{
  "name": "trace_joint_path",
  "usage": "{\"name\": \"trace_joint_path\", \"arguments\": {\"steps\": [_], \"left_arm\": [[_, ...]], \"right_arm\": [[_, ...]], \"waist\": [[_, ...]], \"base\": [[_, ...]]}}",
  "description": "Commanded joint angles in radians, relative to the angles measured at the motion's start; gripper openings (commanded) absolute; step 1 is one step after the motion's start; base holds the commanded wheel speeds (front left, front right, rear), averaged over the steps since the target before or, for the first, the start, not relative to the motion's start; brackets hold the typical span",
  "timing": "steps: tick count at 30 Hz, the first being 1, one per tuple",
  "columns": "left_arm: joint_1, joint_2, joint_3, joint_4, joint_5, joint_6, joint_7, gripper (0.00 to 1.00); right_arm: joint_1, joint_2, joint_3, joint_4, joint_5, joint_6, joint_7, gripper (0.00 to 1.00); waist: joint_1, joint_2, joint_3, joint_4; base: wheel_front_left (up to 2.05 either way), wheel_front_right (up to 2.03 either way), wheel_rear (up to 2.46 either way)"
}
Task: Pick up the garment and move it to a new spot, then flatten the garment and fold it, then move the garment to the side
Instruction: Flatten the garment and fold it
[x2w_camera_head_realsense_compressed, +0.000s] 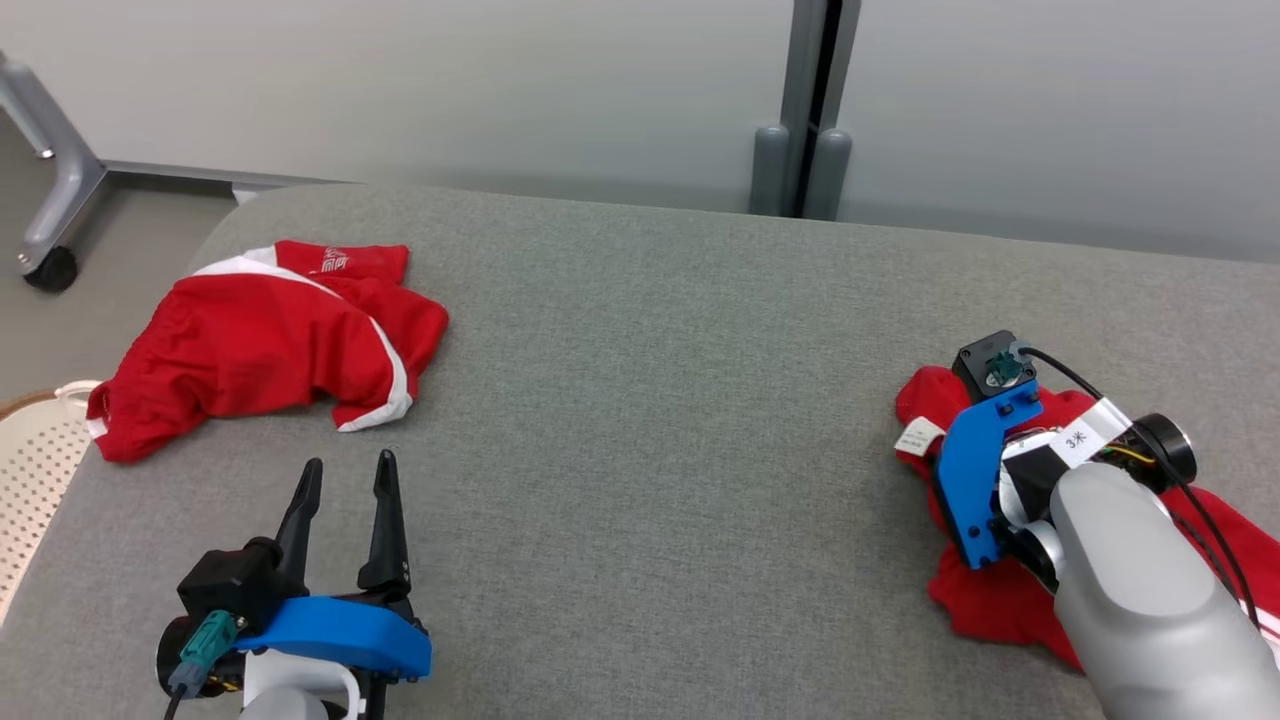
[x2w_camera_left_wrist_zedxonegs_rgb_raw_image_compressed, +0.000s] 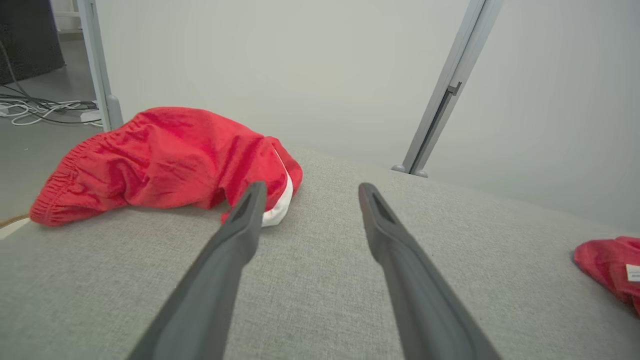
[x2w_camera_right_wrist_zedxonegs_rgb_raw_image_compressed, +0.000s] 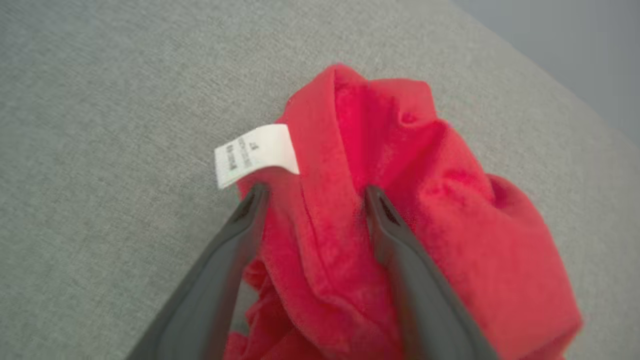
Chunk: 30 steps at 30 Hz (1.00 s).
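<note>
**Item 1, nearest:** left gripper (x2w_camera_head_realsense_compressed: 350, 462), low over bare grey desk (x2w_camera_head_realsense_compressed: 650, 400). Jaws spread wide, nothing between them.

**Item 2, near right:** right gripper (x2w_camera_right_wrist_zedxonegs_rgb_raw_image_compressed: 315, 192), pointed down at the garment (x2w_camera_right_wrist_zedxonegs_rgb_raw_image_compressed: 430, 210). Jaws fully apart, straddling a raised fold (x2w_camera_right_wrist_zedxonegs_rgb_raw_image_compressed: 322, 225), nothing clamped. Whether the tips press into the cloth is hard to tell from the blurred wrist view.

**Item 3:** the garment itself, red, crumpled in a heap near the desk's right edge, with a white label (x2w_camera_right_wrist_zedxonegs_rgb_raw_image_compressed: 257, 152) poking out beside one finger.
- Handling, as judged: light, limp and not slippery. It would likely sag and trail when lifted.
- Best hold: the thick ridge between the jaws, or the seam by the label.

**Item 4, far left:** second red piece (x2w_camera_head_realsense_compressed: 260, 350) with white stripes, loosely heaped, well apart from item 3.

**Item 5, beyond:** grey post (x2w_camera_head_realsense_compressed: 805, 100) against a pale wall (x2w_camera_head_realsense_compressed: 500, 80)
</note>
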Motion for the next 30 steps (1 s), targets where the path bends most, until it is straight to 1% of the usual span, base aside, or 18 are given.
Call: {"name": "trace_joint_path", "arguments": {"steps": [1, 2, 3, 4, 6, 11, 15, 18, 22, 25, 28, 30], "left_arm": [[-0.007, 0.0, 0.006, 0.003, -0.004, -0.007, -0.003, 1.0], [-0.004, -0.001, 0.008, 0.003, -0.004, -0.007, -0.003, 1.0], [-0.001, -0.001, 0.01, 0.004, -0.004, -0.008, -0.003, 1.0], [0.0, -0.001, 0.011, 0.005, -0.003, -0.008, -0.003, 1.0], [0.001, -0.001, 0.014, 0.008, -0.002, -0.008, -0.003, 1.0], [0.004, 0.006, 0.013, 0.004, 0.009, -0.005, -0.003, 1.0], [0.009, 0.015, 0.008, 0.009, 0.012, -0.005, -0.003, 1.0], [0.01, 0.017, 0.0, 0.014, 0.012, -0.005, -0.003, 1.0], [0.008, 0.02, -0.006, 0.016, 0.009, -0.005, -0.003, 1.0], [0.008, 0.018, -0.009, 0.016, 0.004, -0.005, -0.003, 1.0], [0.007, 0.013, -0.014, 0.022, 0.002, -0.005, -0.003, 1.0], [0.001, 0.01, -0.02, 0.026, -0.002, -0.005, -0.003, 1.0]], "right_arm": [[-0.021, -0.013, 0.0, 0.022, 0.0, 0.0, 0.013, 1.0], [-0.022, -0.019, 0.001, 0.036, 0.001, 0.0, 0.017, 0.65], [-0.02, -0.021, 0.003, 0.048, 0.006, 0.0, 0.014, 0.43], [-0.017, -0.024, 0.003, 0.057, 0.01, 0.0, 0.007, 0.0], [-0.006, -0.03, 0.01, 0.075, 0.02, 0.0, -0.005, 0.0], [-0.008, -0.019, 0.026, 0.038, 0.058, 0.0, -0.169, 0.0], [-0.022, 0.014, 0.085, -0.005, 0.114, 0.0, -0.29, 0.0], [-0.044, 0.041, 0.154, -0.046, 0.173, 0.0, -0.35, 0.0], [-0.063, 0.075, 0.275, -0.114, 0.281, 0.0, -0.387, 0.0], [-0.074, 0.084, 0.377, -0.155, 0.361, 0.0, -0.391, 0.0], [-0.053, 0.093, 0.468, -0.146, 0.434, 0.0, -0.37, 0.0], [-0.034, 0.101, 0.519, -0.116, 0.477, 0.0, -0.349, 0.0]], "waist": [[-0.0001, -0.0001, 0.01, 0.015], [-0.0001, -0.0001, 0.01, 0.017], [-0.0001, -0.0001, 0.01, 0.019], [-0.0001, -0.0001, 0.01, 0.02], [-0.0001, -0.0001, 0.008, 0.018], [-0.0001, -0.0001, -0.008, 0.0], [-0.0001, -0.0001, -0.033, -0.012], [-0.0001, -0.0001, -0.048, -0.009], [-0.0001, -0.0001, -0.055, 0.008], [-0.0001, -0.0001, -0.052, 0.028], [-0.0001, -0.0001, -0.05, 0.05], [-0.0001, -0.0001, -0.047, 0.062]], "base": [[0.0, 0.0, 0.0], [0.0, 0.0, 0.0], [0.0, 0.0, 0.0], [0.0, 0.0, 0.0], [0.0, 0.0, 0.0], [0.0, 0.0, 0.0], [0.0, 0.0, 0.0], [0.0, 0.0, 0.0], [0.0, 0.0, 0.0], [0.0, 0.0, 0.0], [0.0, 0.0, 0.0], [0.0, 0.0, 0.0]]}}
